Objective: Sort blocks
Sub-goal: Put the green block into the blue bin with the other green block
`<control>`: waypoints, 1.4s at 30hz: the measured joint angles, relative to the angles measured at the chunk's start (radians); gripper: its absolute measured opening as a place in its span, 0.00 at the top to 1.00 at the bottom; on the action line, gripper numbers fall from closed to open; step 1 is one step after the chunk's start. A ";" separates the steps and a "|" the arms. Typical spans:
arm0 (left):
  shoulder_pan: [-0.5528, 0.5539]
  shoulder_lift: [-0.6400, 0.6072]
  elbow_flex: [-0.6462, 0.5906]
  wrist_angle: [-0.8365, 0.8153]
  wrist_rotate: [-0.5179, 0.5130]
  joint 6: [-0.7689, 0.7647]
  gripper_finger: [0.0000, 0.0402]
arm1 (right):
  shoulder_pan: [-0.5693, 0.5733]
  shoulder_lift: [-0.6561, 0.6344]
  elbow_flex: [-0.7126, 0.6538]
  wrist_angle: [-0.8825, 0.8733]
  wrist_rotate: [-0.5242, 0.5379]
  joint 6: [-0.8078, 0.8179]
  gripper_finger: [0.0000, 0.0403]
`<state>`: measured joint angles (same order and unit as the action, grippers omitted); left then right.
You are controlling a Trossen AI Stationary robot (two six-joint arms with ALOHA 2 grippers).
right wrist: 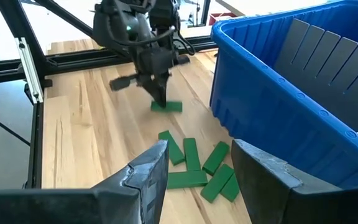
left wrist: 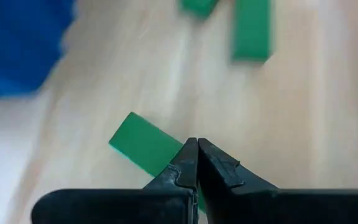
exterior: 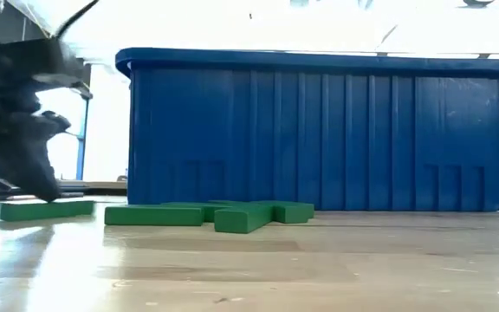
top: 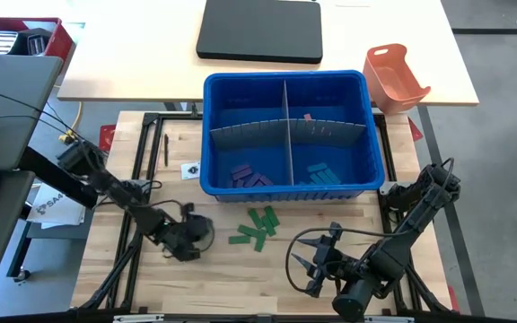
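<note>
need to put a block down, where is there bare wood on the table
Bare wood lies between the left gripper and the right gripper, below the green blocks. Crowded: the strip along the blue bin.

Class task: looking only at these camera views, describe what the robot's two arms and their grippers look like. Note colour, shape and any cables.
Both arms are black, built of slim jointed segments. Thin black cables loop beside the right arm and trail from the left arm. The left gripper ends in two narrow, pointed black fingers. The right gripper has two broader, wedge-shaped dark fingers with a dull sheen.
</note>
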<state>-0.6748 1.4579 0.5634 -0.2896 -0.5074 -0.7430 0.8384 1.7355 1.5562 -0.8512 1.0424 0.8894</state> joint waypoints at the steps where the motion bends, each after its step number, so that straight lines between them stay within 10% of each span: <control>1: -0.017 -0.028 -0.003 -0.048 -0.017 -0.035 0.99 | 0.000 0.000 0.000 -0.003 0.000 0.000 0.57; 9: -0.067 -0.137 -0.004 -0.148 -0.062 -0.362 0.94 | 0.000 0.000 0.000 -0.005 0.001 -0.018 0.57; 24: -0.073 -0.137 -0.012 -0.327 0.003 -0.842 0.30 | 0.000 0.000 0.000 -0.025 0.002 -0.019 0.57; 42: -0.054 0.015 -0.032 -0.298 -0.059 -0.841 0.28 | 0.000 0.000 0.000 -0.041 0.002 -0.016 0.57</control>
<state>-0.7290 1.4734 0.5311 -0.5877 -0.5660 -1.5843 0.8385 1.7355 1.5562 -0.8921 1.0447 0.8738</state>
